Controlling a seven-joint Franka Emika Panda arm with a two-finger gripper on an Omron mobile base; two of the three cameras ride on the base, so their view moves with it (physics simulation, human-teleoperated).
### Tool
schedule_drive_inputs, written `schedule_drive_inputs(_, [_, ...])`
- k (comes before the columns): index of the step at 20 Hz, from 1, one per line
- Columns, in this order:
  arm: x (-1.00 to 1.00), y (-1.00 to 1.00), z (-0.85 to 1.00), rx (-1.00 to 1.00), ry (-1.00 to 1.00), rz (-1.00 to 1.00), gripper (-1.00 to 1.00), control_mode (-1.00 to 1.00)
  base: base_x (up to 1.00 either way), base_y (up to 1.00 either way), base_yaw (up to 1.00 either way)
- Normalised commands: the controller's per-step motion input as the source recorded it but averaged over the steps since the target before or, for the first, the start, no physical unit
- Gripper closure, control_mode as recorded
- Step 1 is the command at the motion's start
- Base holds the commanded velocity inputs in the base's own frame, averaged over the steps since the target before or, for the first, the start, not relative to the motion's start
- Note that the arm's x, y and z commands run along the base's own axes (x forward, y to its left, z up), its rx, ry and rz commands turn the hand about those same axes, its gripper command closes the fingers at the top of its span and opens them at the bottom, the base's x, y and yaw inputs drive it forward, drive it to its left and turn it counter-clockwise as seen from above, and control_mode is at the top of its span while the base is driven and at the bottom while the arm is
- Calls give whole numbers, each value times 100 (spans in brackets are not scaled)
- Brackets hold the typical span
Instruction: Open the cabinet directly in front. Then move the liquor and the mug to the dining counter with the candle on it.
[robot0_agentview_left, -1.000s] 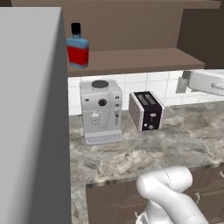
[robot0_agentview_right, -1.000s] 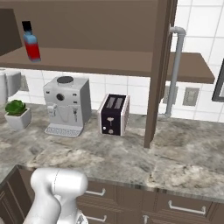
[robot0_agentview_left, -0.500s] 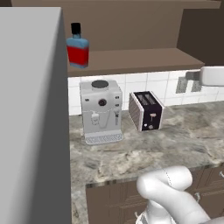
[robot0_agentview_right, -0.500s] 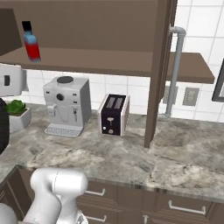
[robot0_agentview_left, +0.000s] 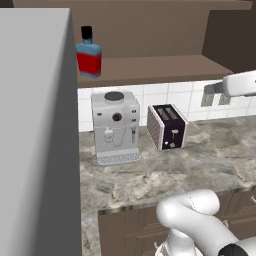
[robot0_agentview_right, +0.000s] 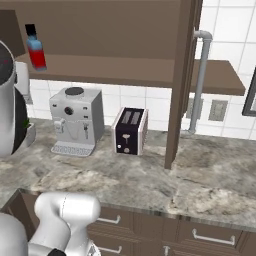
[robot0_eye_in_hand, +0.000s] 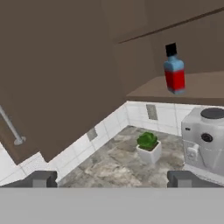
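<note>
A dark brown wooden wall cabinet (robot0_agentview_right: 100, 30) stands open, its right door (robot0_agentview_right: 181, 75) swung out edge-on. On its shelf, far left, a small squarish blue-glass liquor bottle (robot0_agentview_left: 89, 54) with a red label and black cap stands upright. Below on the marbled stone counter (robot0_agentview_right: 150, 175) sit a white coffee machine (robot0_agentview_left: 116, 127) and a black toaster (robot0_agentview_left: 167, 126), plus a small green potted plant (robot0_eye_in_hand: 148, 146). The gripper (robot0_eye_in_hand: 112, 179) holds nothing, its fingertips (robot0_eye_in_hand: 41, 178) spread wide. Since a second ago the white arm has swung further into view.

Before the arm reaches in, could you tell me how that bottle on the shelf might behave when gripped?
The bottle looks like smooth glass, so probably rigid, slippery and breakable. Standing tall near the shelf edge, it may tip if nudged.
</note>
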Motion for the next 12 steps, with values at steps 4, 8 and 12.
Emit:
schedule_drive_inputs(4, [23, 41, 0, -14, -4, 1, -100, -100, 0, 0, 0])
schedule_drive_inputs(8, [0, 22, -3, -17, -22, 5, -100, -100, 0, 0, 0])
schedule_drive_inputs(12, [0, 3, 0, -3, -7, 1, -100, -100, 0, 0, 0])
